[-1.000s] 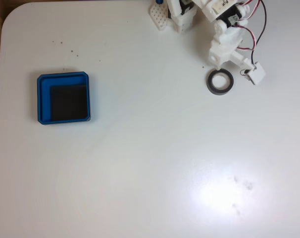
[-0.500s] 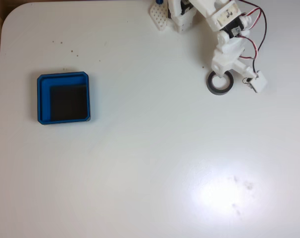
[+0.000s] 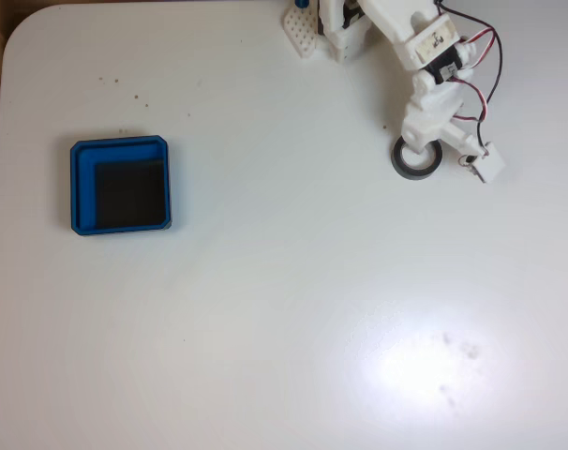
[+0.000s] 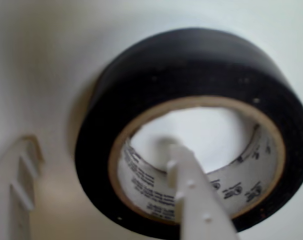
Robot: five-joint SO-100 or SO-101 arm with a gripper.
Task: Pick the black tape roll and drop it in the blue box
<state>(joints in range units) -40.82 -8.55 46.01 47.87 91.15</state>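
Grasping step, fixed view: the roll [image 3: 416, 159] lies flat on the surface [image 3: 284, 309] at upper right, its top edge under the arm; the pincer [image 3: 423, 148] sits over it. The box [image 3: 120, 185] stands well apart at left, with bare surface between for the carry and the right edge near.

Wrist view: one finger [image 4: 191, 195] reaches into the roll's [image 4: 191, 65] open centre, the other [image 4: 22, 185] outside its wall, jaws spread. Closing squarely on the wall should seat the grip.

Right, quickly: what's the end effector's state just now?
End effector: open, holding nothing; one finger inside the roll's centre, the other outside its wall.
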